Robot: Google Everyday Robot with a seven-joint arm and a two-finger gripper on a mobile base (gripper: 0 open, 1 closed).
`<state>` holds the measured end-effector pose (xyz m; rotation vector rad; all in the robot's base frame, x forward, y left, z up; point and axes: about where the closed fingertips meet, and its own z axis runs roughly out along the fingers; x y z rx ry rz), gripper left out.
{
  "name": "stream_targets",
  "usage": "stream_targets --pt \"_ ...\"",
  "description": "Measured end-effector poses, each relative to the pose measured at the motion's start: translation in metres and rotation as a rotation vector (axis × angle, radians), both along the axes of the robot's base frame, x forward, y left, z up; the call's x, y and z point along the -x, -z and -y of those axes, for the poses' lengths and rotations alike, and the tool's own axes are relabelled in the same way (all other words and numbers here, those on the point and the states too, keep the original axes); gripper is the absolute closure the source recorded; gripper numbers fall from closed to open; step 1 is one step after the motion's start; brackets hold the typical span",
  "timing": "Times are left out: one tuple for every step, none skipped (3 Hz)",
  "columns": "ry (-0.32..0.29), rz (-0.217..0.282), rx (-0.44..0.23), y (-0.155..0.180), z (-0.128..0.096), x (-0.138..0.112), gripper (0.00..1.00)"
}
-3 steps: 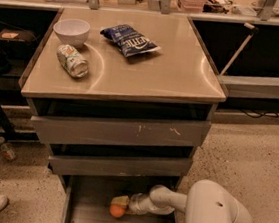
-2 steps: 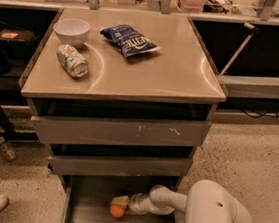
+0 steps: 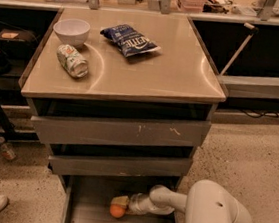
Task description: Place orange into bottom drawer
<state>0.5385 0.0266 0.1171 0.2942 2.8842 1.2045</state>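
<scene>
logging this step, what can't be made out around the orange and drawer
Camera view:
- End effector, over the bottom drawer beside the orange: its hold is too small to tell.
- Orange resting or lifted: too dark.
- Drawer front: cut off by the lower edge.
- Drawer's right side: hidden by the arm.

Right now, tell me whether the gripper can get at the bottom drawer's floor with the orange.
Probably yes. The gripper is down inside the pulled-out bottom drawer, with the orange at its tip just over the grey floor. The middle drawer sits further back and leaves that spot uncovered.
</scene>
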Motion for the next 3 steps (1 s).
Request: stream_targets --pt "0.0 0.0 0.0 0.0 0.0 0.0 0.11" --pt "0.0 0.0 0.0 0.0001 -0.0002 0.0002 0.0" --pt "0.0 0.0 0.0 0.0001 -0.0002 0.0002 0.0"
